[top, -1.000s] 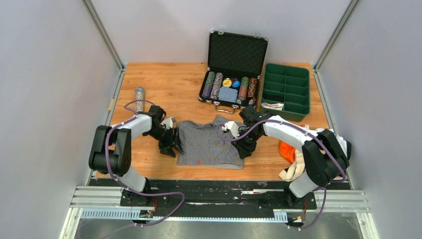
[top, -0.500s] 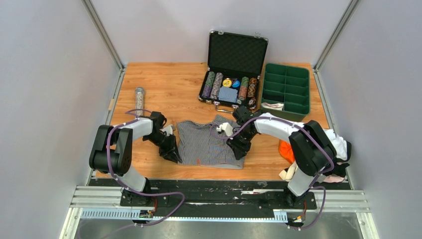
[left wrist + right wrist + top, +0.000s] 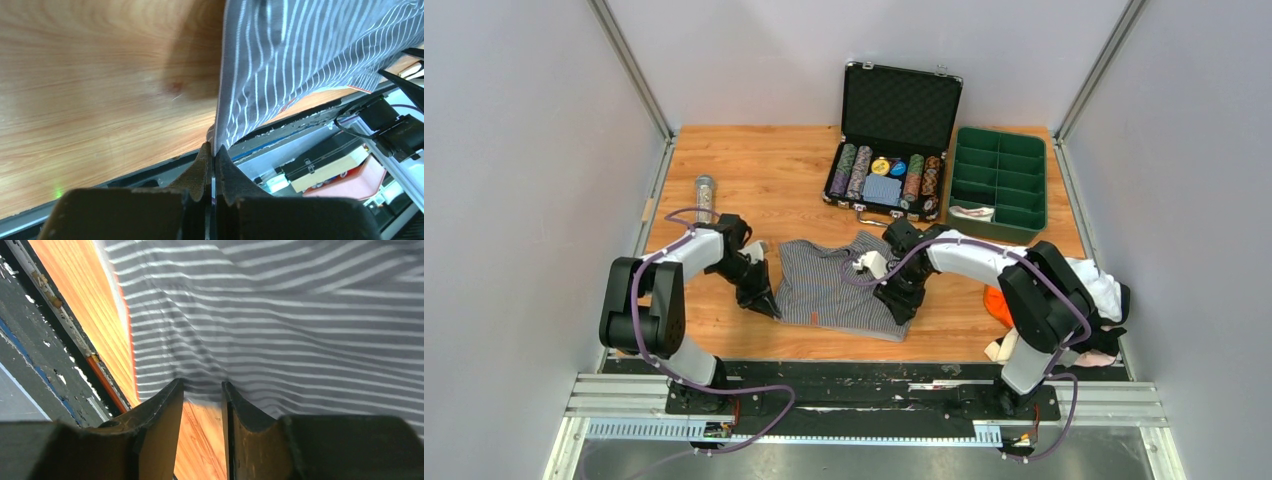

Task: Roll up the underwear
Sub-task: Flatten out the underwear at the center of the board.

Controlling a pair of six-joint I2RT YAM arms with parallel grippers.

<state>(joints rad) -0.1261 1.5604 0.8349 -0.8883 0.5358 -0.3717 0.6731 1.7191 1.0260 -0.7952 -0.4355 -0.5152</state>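
Two grippers sit at the striped underwear (image 3: 839, 285), which lies spread on the table (image 3: 754, 170) at lower centre of the top view, between both arms. L gripper (image 3: 214, 150): fingers together, clamped on the cloth edge at its lower-left corner. R gripper (image 3: 202, 387): fingers apart, tips at the cloth's lower-right edge, w/ bare wood showing in the gap.

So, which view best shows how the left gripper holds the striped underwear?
The left wrist view: the left gripper is shut on the striped underwear at its edge. The top view shows this small; the right wrist view shows the cloth but not the left gripper.
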